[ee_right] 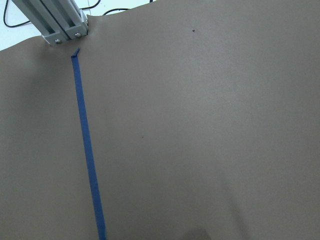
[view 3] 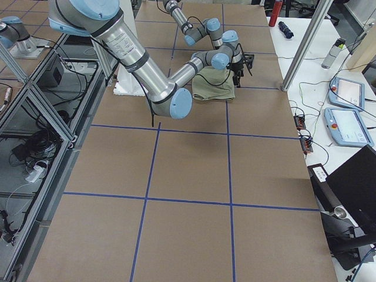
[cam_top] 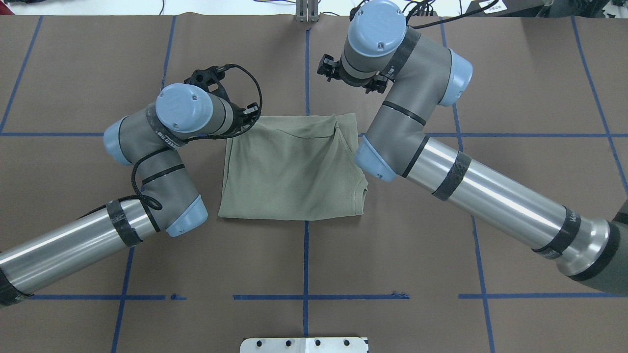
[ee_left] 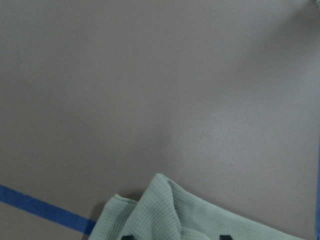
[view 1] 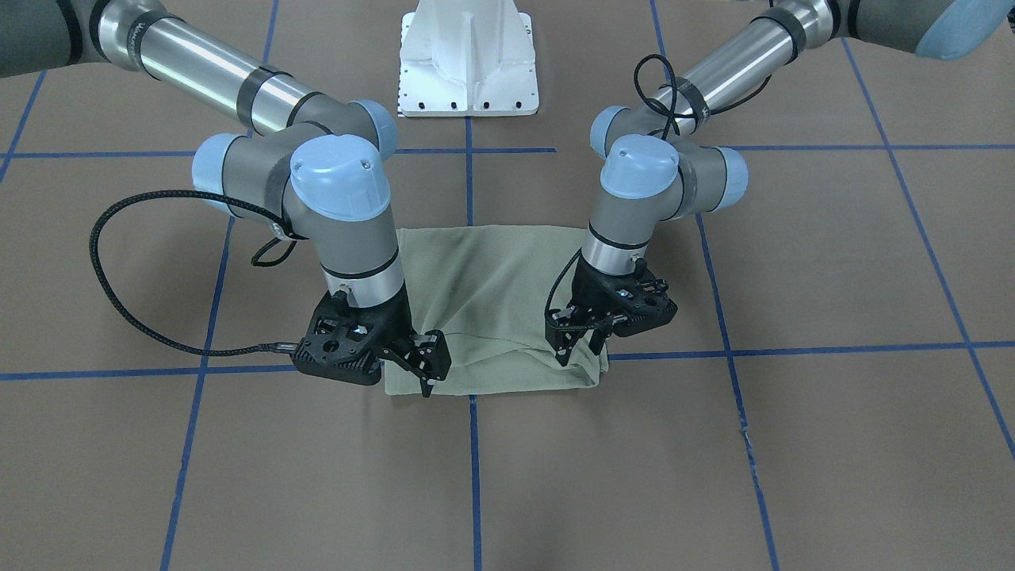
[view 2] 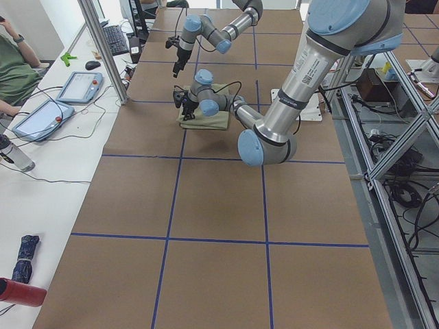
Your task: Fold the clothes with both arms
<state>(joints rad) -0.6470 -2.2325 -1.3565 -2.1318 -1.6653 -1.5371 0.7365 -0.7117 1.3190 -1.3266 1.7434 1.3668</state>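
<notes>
Brown paper covers the whole table (view 1: 793, 444), cut into big squares by blue tape lines (view 1: 473, 476), and the white pedestal base (view 1: 468, 59) sits at the robot's edge. Along the far side there's a white bench (view 2: 62, 178) behind an aluminium post (view 2: 103, 48), with two tablets (view 2: 79, 87), a keyboard (view 2: 118, 40) and a person (view 2: 14, 65) seated at it. A bottle (view 2: 12, 153) stands on that bench, though I can't make out what's in it. Now the shirt (cam_top: 289, 171): it lies mid-table, straight out from the base and across the centre tape line, folded to a rough rectangle and rumpled along the edge away from the robot. The left gripper (view 1: 577, 355) is down at that edge's corner on the robot's left, fingers spread with a hump of cloth between them. The right gripper (view 1: 424, 373) hangs up off the table above the opposite corner, its camera seeing only paper and tape; its fingers are wide apart.
</notes>
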